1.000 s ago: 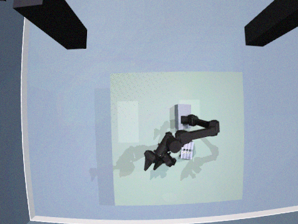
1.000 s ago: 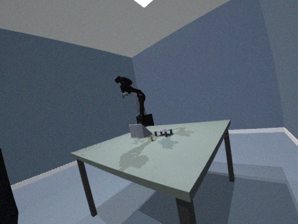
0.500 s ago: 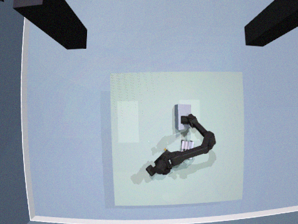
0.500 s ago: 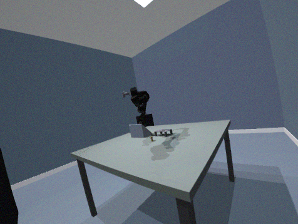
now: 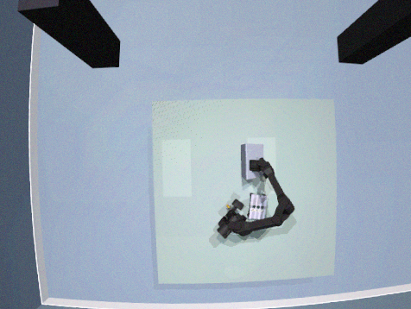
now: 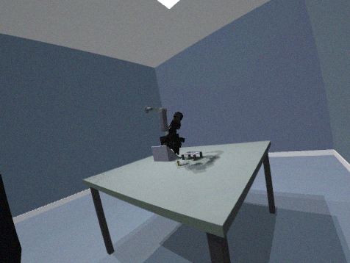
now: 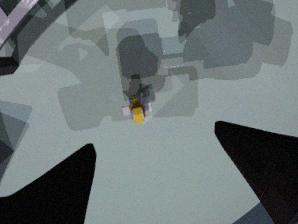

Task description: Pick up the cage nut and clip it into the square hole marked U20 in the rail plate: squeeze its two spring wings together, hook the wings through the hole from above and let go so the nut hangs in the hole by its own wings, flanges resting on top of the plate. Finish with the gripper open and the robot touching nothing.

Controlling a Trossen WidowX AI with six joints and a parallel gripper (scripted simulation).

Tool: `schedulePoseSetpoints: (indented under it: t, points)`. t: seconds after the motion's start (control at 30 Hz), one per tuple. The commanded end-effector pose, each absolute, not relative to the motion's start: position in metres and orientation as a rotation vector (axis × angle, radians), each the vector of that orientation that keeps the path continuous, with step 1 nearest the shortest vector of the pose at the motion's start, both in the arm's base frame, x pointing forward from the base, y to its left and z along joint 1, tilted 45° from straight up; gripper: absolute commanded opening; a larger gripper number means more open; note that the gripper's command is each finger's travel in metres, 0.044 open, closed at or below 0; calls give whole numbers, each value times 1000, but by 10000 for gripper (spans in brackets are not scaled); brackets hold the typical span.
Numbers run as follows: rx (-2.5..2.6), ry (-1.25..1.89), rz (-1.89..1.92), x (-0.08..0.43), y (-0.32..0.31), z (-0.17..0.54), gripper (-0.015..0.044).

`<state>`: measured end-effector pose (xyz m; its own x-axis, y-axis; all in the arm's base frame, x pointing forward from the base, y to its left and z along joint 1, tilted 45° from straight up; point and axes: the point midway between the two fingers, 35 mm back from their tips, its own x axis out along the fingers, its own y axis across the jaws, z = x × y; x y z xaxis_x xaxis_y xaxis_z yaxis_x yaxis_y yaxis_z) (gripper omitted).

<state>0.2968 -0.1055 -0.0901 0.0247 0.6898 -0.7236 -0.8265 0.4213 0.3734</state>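
Observation:
The small cage nut [image 5: 228, 206] [image 6: 178, 163] [image 7: 138, 114], yellow with pale side parts, lies on the table left of the rail plate in the top view. My gripper [image 5: 230, 212] [image 7: 156, 139] is open and empty, hanging above the table near the nut. In the wrist view the nut shows beyond the fingertips, between them across the picture but left of the middle of the gap. The rail plate [image 5: 257, 199] [image 6: 192, 153] stands on short dark legs, with a row of square holes; a corner shows in the wrist view. The mark U20 cannot be read.
A grey block [image 5: 254, 151] [image 6: 160, 153] stands behind the rail plate, by the arm's base. The arm bends around the right and front of the plate in the top view. The pale green table [image 5: 194, 259] [image 6: 147, 191] carries shadows around the nut.

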Motion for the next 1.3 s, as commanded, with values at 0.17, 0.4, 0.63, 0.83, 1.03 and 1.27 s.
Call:
schedulePoseSetpoints:
  t: [0.17,0.4,0.63,0.83,1.03,1.27]
  points:
    - [-169,1007,1229,289,-99,-90,335]
    - [-169,1007,1229,289,-99,-90,151]
    - [-169,1007,1229,289,-99,-90,120]
    - [-168,1006,1229,290,-87,-103,120]
    - [-168,1006,1229,289,-74,-115,120]
    - [-168,1005,1229,289,-69,-120,120]
